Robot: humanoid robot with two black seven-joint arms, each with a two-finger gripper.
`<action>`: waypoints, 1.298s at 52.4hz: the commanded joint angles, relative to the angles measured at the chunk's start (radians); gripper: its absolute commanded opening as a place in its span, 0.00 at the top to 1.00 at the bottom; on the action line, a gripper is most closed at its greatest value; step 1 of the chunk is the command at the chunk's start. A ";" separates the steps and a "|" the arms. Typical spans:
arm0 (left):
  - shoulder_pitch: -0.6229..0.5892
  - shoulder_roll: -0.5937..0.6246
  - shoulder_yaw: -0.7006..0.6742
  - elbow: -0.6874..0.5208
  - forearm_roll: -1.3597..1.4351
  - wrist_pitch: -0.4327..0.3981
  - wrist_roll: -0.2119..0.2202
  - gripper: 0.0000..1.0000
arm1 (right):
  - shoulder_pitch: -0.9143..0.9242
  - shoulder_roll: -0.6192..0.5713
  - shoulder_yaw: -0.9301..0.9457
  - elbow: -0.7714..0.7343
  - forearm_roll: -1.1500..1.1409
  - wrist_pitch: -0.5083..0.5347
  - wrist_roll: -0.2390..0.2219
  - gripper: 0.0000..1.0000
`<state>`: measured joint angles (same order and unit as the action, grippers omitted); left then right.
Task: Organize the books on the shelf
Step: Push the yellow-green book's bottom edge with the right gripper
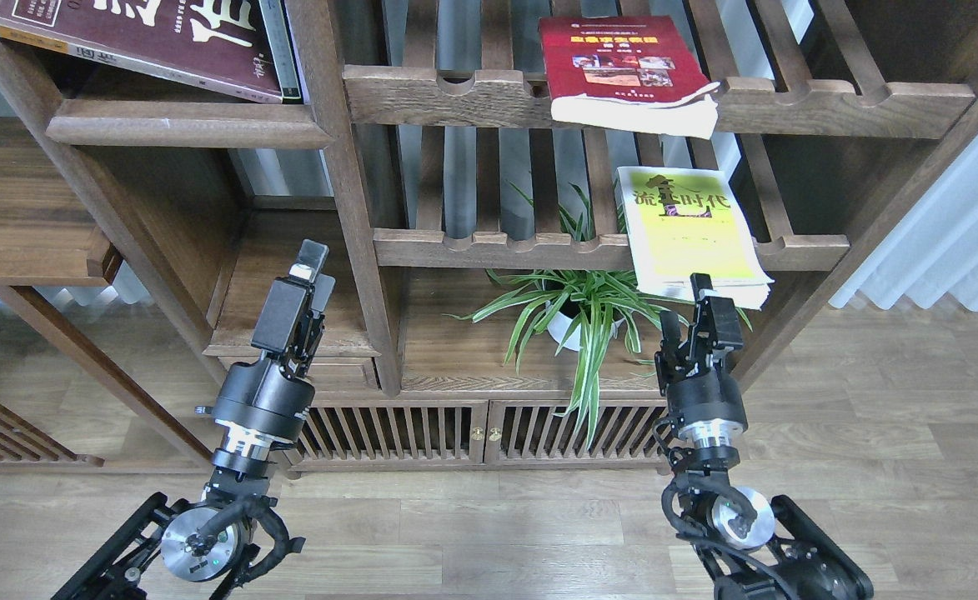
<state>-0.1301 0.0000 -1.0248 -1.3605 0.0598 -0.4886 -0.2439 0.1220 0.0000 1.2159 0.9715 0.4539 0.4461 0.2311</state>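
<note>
Just above the right hand [697, 293], fingers wide open and empty, the yellow-green book [689, 227] overhanging its rack.

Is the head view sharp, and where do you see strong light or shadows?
Head view: sharp overall, titles readable on the yellow-green book; bright daylight whitens the curtain at right; deep shadow lies under the dark-brown shelf; upright posts lean outward, wide-angle distortion.

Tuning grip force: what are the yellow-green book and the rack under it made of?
Yellow-green book: paperback by the look, glossy printed cover, white paper page block showing at its front edge, slightly fanned. Rack: brown wood, visible grain, matte finish, notched front rail. Cover stiffness can't be told.
</note>
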 commanded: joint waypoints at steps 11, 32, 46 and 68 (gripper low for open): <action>0.001 0.000 0.035 0.000 0.006 0.000 0.011 0.00 | 0.056 0.000 0.004 -0.042 0.022 -0.041 -0.001 0.11; -0.006 0.000 0.049 0.000 0.008 0.000 0.012 0.00 | 0.149 0.000 0.020 -0.126 0.083 -0.182 -0.001 0.11; -0.003 0.000 0.049 0.000 0.008 0.000 0.012 0.00 | 0.197 0.000 0.056 -0.128 0.106 -0.222 -0.019 0.11; -0.003 0.000 0.055 0.011 0.008 0.000 0.012 0.00 | 0.195 0.000 0.056 -0.132 0.106 -0.239 -0.016 0.31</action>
<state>-0.1320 0.0000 -0.9697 -1.3529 0.0675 -0.4886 -0.2316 0.3185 0.0000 1.2715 0.8391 0.5588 0.2075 0.2112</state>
